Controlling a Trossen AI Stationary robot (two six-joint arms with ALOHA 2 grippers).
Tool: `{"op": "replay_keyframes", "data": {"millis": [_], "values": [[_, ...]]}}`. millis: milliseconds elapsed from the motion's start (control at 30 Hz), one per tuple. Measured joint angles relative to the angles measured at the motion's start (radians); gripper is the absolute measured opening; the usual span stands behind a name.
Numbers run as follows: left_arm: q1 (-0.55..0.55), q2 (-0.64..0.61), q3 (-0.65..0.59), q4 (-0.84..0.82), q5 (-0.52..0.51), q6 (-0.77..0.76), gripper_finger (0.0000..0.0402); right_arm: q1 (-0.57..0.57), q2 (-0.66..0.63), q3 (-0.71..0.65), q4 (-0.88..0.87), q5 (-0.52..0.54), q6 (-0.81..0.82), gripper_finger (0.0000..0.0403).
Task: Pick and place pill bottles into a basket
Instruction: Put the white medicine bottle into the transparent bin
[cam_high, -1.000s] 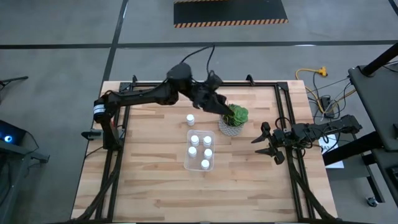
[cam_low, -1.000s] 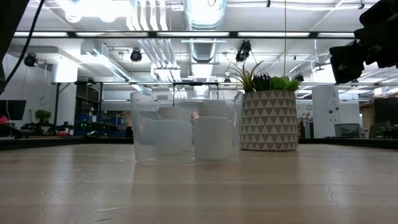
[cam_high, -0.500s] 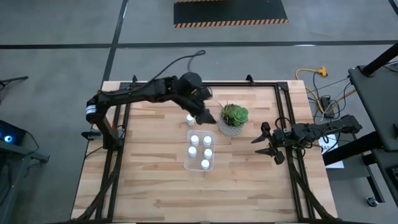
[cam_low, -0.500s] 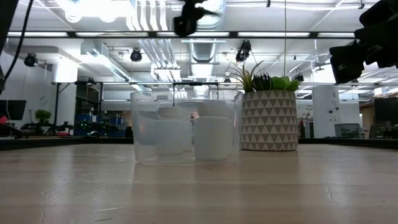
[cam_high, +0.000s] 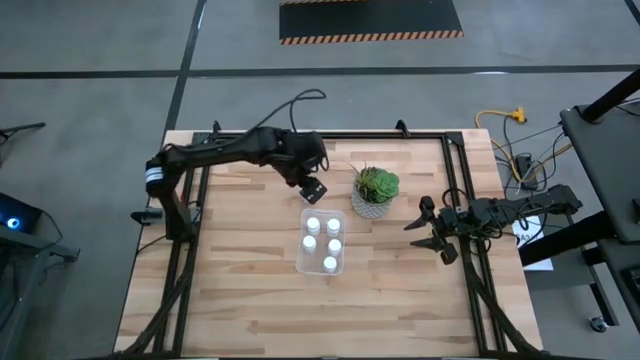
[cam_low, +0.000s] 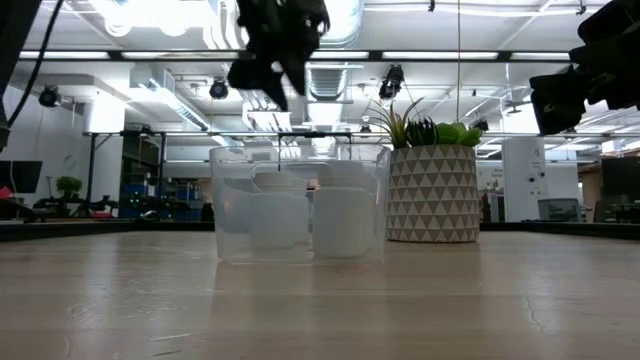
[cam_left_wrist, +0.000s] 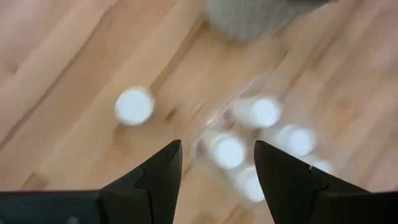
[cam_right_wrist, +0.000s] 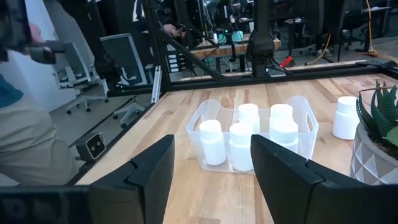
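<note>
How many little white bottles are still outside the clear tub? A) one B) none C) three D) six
A: a single pill bottle stands on the table beside the basket, to the left of the potted plant, while the other bottles sit inside the basket.

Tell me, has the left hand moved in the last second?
Yes. In the high view the left hand has swung away from the potted plant toward the table's left, now above the lone pill bottle outside the basket.
</note>
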Motion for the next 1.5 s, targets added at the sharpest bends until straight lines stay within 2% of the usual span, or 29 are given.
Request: {"op": "replay_keyframes", "data": {"millis": [67,300,733,1500], "values": [[0.007,0.027,0.000,-0.056,-0.001,0.015,0.0183,0.000,0.000,0.000,0.000,0.000,0.002,0.0201],[0.047,0.078,0.000,-0.073,-0.001,0.055,0.0191,0.000,0.000,0.000,-0.001,-0.001,0.000,0.0201],[0.102,0.088,-0.012,-0.072,-0.003,0.133,0.0285,0.000,-0.001,0.000,0.000,0.000,0.001,0.0201],[0.109,0.104,-0.253,0.162,-0.022,0.126,0.0288,0.000,-0.001,0.000,0.000,0.000,0.002,0.0201]]}}
